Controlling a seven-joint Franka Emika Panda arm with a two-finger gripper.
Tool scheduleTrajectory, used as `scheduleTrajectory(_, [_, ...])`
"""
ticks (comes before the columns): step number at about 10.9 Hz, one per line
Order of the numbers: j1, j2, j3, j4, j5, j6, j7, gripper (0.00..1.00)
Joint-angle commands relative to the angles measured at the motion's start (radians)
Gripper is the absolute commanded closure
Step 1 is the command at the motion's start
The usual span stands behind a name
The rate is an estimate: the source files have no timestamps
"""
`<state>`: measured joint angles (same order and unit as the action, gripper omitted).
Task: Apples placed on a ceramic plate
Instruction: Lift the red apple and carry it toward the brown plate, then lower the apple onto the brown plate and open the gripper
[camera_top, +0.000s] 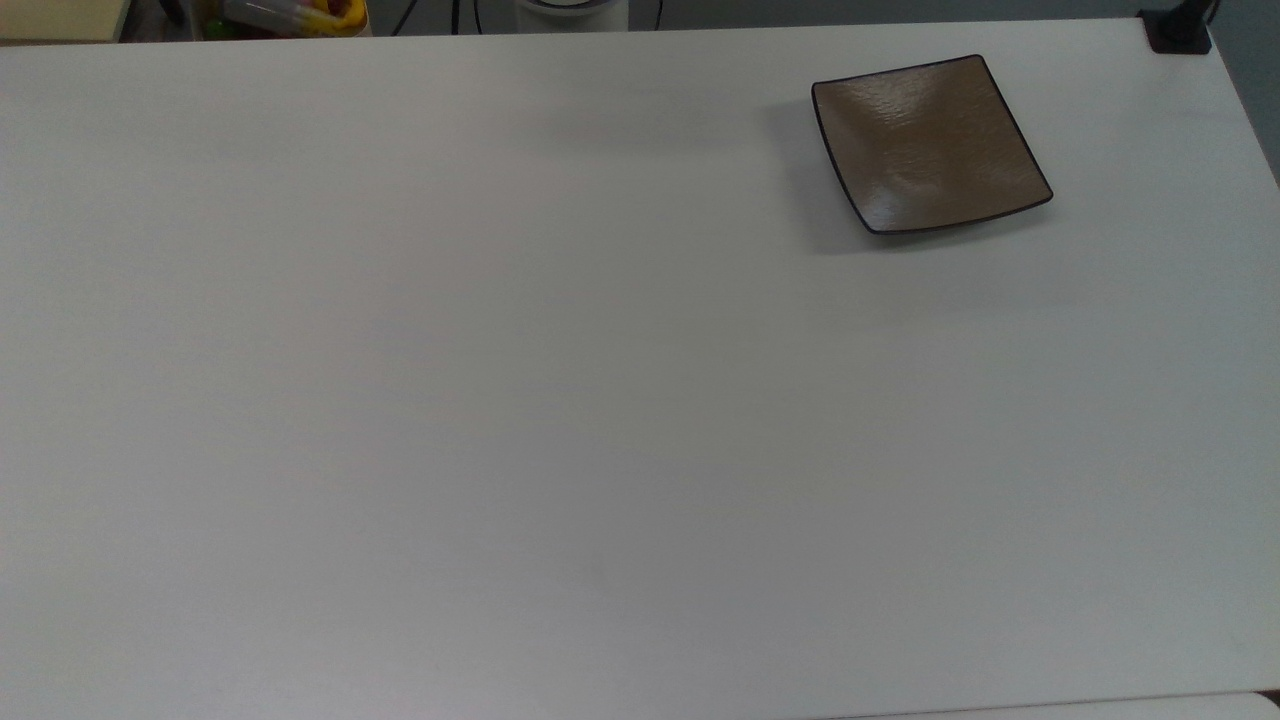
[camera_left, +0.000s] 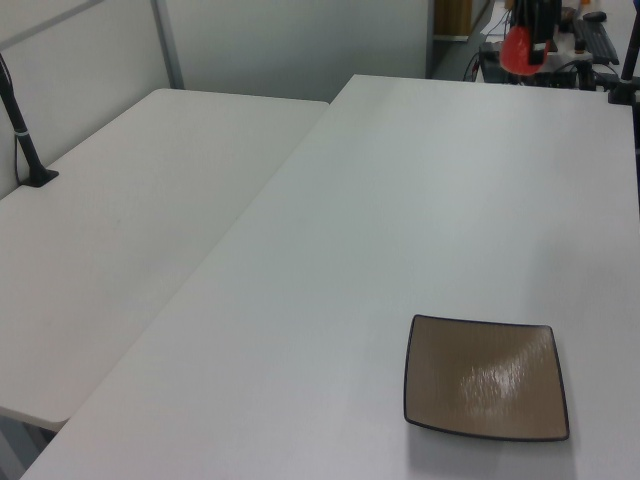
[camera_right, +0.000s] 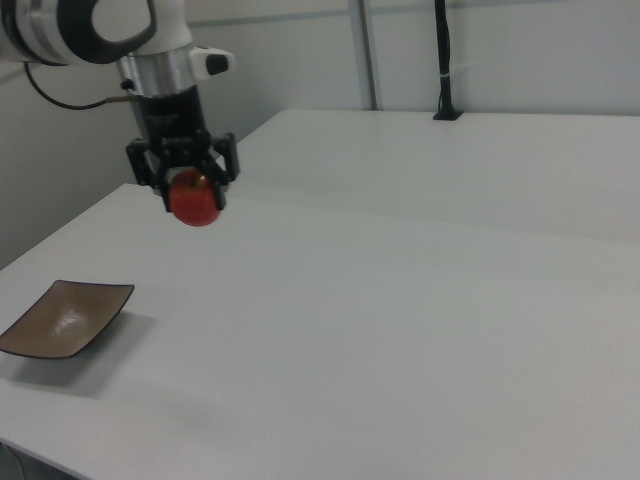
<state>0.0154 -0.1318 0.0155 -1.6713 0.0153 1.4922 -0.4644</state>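
1. The gripper (camera_right: 194, 190) pinches the apple (camera_right: 195, 198) between its two black fingers and holds it high above the table (camera_right: 400, 300), with clear air under the fruit.
2. In the left view the apple (camera_left: 519, 52) hangs near the table's far edge, while the plate (camera_left: 486, 377) lies at the near end, well apart from it.
3. In the right view the plate (camera_right: 62, 318) sits at the lower left, below the apple and toward the right view's left. It is empty.
4. In the top view the plate (camera_top: 928, 143) rests flat near the table's upper right corner, one corner turned toward the top edge.
5. The step in hand looks like the carry: the apple is up, and the plate is not yet reached.
6. To do it well, travel at this height until the apple is over the plate's middle, not its upturned corners.
7. Then lower until the fruit nearly touches the rippled surface before letting go; a round apple dropped from height would likely roll off a shallow plate.
8. How deeply the fingers seat on the apple is hard to judge from here, so a smooth, unhurried move is the safer choice.
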Motion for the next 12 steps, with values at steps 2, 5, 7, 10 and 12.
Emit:
scheduleTrajectory(2, [0.064, 0.027, 0.183, -0.005, 0.015, -0.004, 0.209, 0.97])
scheduleTrajectory(5, [0.148, 0.116, 0.328, -0.007, 0.022, 0.048, 0.413, 0.97])
scheduleTrajectory(7, [0.210, 0.210, 0.391, -0.007, 0.020, 0.132, 0.573, 0.96])
scheduleTrajectory(10, [0.317, 0.335, 0.400, -0.022, -0.011, 0.293, 0.709, 0.94])
scheduleTrajectory(12, [0.375, 0.415, 0.400, -0.027, -0.087, 0.364, 0.789, 0.94])
